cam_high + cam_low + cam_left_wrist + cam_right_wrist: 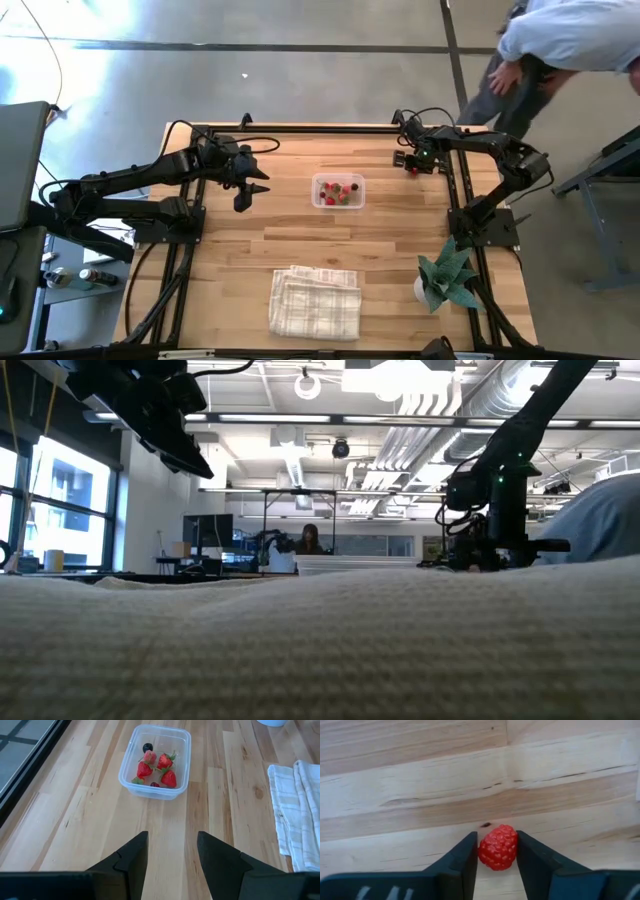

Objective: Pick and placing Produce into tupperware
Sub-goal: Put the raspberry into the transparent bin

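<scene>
The clear tupperware [338,190] [176,740] stands mid-table and holds several red strawberry-like pieces of produce [157,767] and a dark one. A red raspberry-like piece [497,847] [413,171] lies at the table's far right, and my right gripper [496,836] [412,166] has shut on it from above. My left gripper [172,837] [250,192] hangs open above bare wood, left of the tupperware, with nothing between its fingers. My right gripper pinches the red berry between its two fingers, one on each of its opposite sides [481,851]. The fingers point straight down at the tabletop. The berry sits upright between them, close to the wood; whether it is lifted clear I cannot tell.
A folded white checked cloth [315,302] lies near the front edge and fills the low view's foreground [320,650]. A small potted plant [447,275] stands at the front right. A person [560,40] bends over beyond the table's far right corner.
</scene>
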Motion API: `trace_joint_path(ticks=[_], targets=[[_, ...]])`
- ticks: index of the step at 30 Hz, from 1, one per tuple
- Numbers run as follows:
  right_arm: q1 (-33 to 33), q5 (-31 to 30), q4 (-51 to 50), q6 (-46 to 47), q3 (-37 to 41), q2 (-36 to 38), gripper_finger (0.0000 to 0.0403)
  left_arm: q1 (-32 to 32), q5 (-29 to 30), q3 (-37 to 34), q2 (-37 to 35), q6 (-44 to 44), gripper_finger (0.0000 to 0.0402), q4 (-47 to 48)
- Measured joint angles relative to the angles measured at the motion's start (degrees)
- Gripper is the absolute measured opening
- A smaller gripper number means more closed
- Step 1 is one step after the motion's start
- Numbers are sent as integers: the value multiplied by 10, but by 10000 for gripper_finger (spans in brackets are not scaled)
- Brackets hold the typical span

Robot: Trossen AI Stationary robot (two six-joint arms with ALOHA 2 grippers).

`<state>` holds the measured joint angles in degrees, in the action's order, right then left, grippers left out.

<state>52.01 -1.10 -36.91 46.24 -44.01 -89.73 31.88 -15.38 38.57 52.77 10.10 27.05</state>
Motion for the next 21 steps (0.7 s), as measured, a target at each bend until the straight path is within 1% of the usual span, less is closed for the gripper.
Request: trace_joint_path(ticks=[18,21], targets=[[0,1,0,-8,-1,1,94,0,0,0,0,0,159,0],[0,9,-6,-16,-7,1,93,0,0,0,0,0,159,0]])
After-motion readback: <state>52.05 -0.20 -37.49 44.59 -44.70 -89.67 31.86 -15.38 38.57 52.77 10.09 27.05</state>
